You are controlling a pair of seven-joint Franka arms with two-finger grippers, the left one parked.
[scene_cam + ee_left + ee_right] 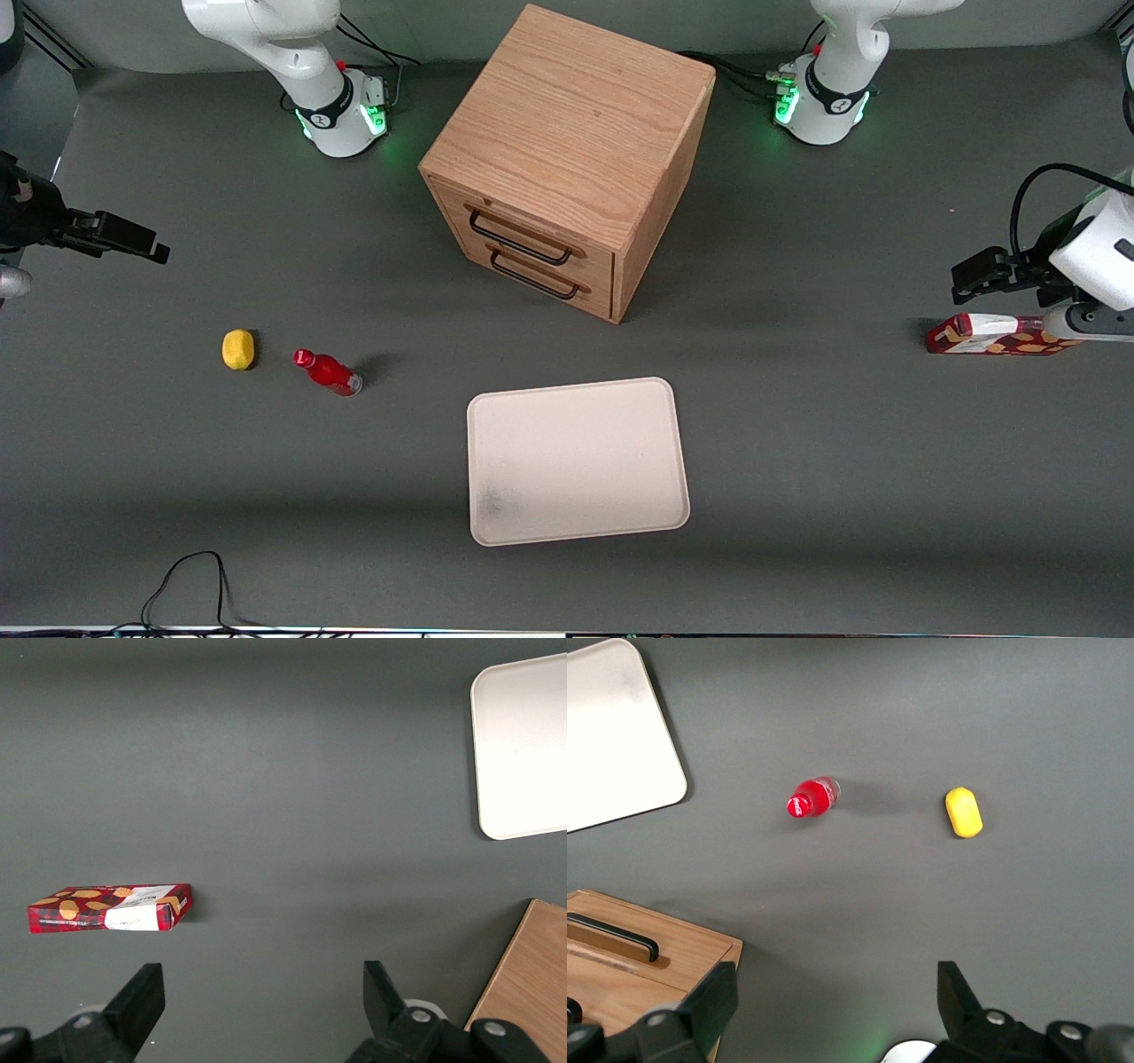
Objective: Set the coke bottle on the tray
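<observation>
The coke bottle (327,372) (812,798) is small and red with a red cap. It lies on its side on the dark table beside a lemon, toward the working arm's end. The cream-white tray (576,461) (611,735) lies flat near the middle of the table, nearer the front camera than the wooden drawer box, with nothing on it. My right gripper (146,244) (837,992) hovers open above the table at the working arm's end, well apart from the bottle and farther from the front camera than it. Nothing is between its fingers.
A yellow lemon (238,349) (964,811) lies close beside the bottle. A wooden two-drawer box (567,159) (638,957) stands mid-table. A flat red snack box (992,337) (111,908) lies toward the parked arm's end. A black cable (190,585) loops at the front edge.
</observation>
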